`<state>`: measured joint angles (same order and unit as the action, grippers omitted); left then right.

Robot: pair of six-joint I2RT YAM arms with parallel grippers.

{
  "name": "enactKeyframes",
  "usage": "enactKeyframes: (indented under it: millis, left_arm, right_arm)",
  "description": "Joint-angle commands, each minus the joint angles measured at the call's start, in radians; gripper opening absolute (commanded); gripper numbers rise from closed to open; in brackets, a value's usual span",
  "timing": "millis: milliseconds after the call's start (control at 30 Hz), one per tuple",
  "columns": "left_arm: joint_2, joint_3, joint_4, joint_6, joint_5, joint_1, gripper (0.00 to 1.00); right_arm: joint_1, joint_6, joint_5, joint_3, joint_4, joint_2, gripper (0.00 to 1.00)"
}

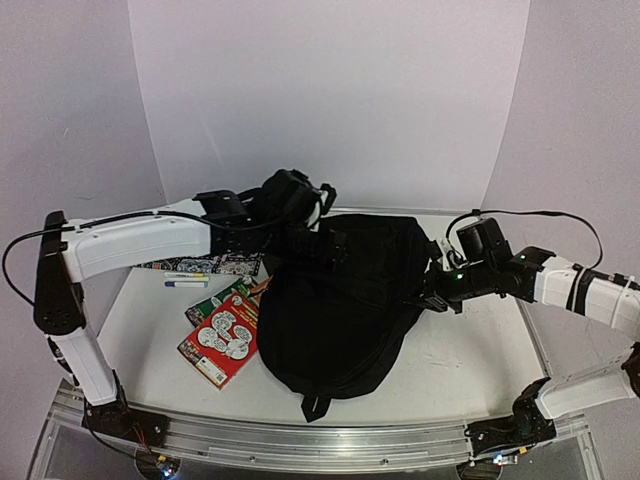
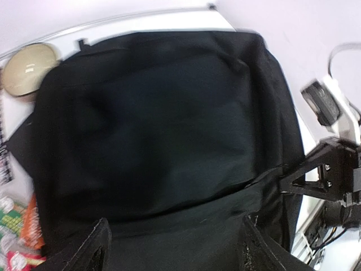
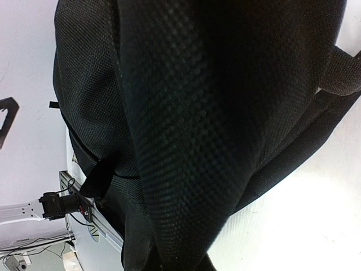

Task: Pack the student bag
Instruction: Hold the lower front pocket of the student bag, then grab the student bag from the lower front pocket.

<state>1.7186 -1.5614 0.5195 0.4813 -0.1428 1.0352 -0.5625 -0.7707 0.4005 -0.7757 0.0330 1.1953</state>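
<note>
Left end effector [image 2: 175, 226]: jaws wide apart, holding nothing, above student bag [image 1: 340, 300], which lies centre frame on surface [image 1: 470, 360]. Right end effector [image 1: 430, 290]: closed, pinching bag's right edge. Red booklets [image 1: 222, 338] left of bag; marker [image 1: 187, 283] above them.

White table [image 1: 470, 360], black student bag [image 1: 345, 300] at centre, red book [image 1: 222, 340], marker [image 1: 186, 283], patterned book [image 1: 215, 266] at left

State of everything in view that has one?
student bag: lying on table, right edge pinched, zip state unclear
left pincer: open, over bag
right pincer: shut on student bag
red book: closed, outside bag
marker: lying flat, outside bag
</note>
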Motion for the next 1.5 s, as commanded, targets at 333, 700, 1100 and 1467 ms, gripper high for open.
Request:
enactKeyframes:
  millis: [333, 700, 1100, 1467]
  left_arm:
    - [0.256, -0.35, -0.004, -0.166, 0.1, 0.102, 0.6]
    - [0.331, -0.409, -0.004, -0.22, 0.129, 0.12, 0.44]
    - [0.389, -0.415, 0.003, -0.244, 0.03, 0.119, 0.39]
    - [0.338, -0.391, 0.009, -0.224, -0.029, 0.12, 0.01]
  right_arm:
    - [-0.052, 0.005, -0.02, -0.105, 0.018, 0.013, 0.0]
    - [-0.084, 0.012, -0.04, -0.127, 0.023, 0.037, 0.0]
    - [-0.112, 0.023, -0.05, -0.158, 0.022, 0.061, 0.0]
    - [-0.114, 0.041, -0.097, -0.162, 0.049, 0.05, 0.0]
